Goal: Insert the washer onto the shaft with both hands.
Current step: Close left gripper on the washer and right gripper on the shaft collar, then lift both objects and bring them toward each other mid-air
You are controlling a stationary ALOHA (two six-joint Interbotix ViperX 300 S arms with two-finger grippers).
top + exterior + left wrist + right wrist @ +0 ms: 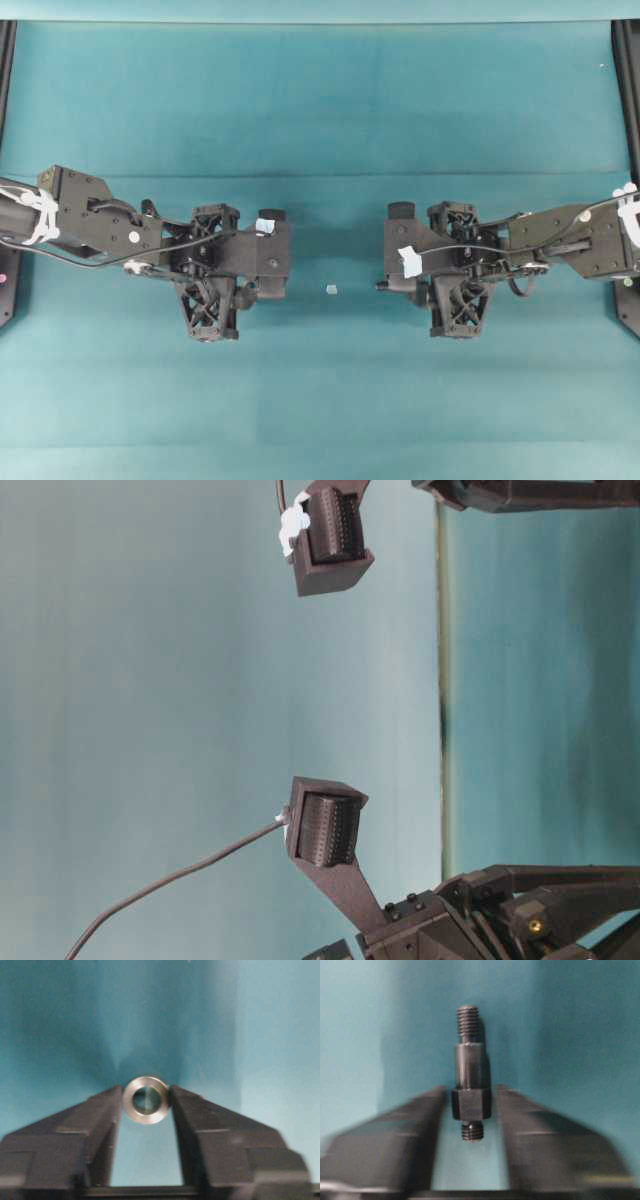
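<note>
Here you are with both parts in hand. Your left gripper [146, 1100] has the washer [145, 1100] pinched right at its fingertips, jaws pressed against the ring's two sides, the round hole facing the wrist camera. Your right gripper [469, 1105] is clamped on the shaft [469, 1072], jaws closed on its wider lower collar. In that wrist view the pin stands on end along the fingers, one threaded tip poking out past them and the short threaded stub showing behind the collar.

From overhead, your two grippers face each other across the teal table [320, 100], well apart, with open cloth between them. A tiny pale scrap [332, 289] lies on the cloth in that gap; it belongs to neither part, so leave it be. In that view the washer is too small to make out at the fingertips, but the shaft's dark tip shows, sticking out from the right gripper.

So where do you stand? Judging from this, the pick-up is done: both pieces are held off the cloth. Everything about the mating is left. You have yet to bring the two grippers together, line the ring's hole up with the threaded tip, and slide it down onto the pin. The hole looks only a little wider than the thread, so expect the alignment to be the fussy part.
</note>
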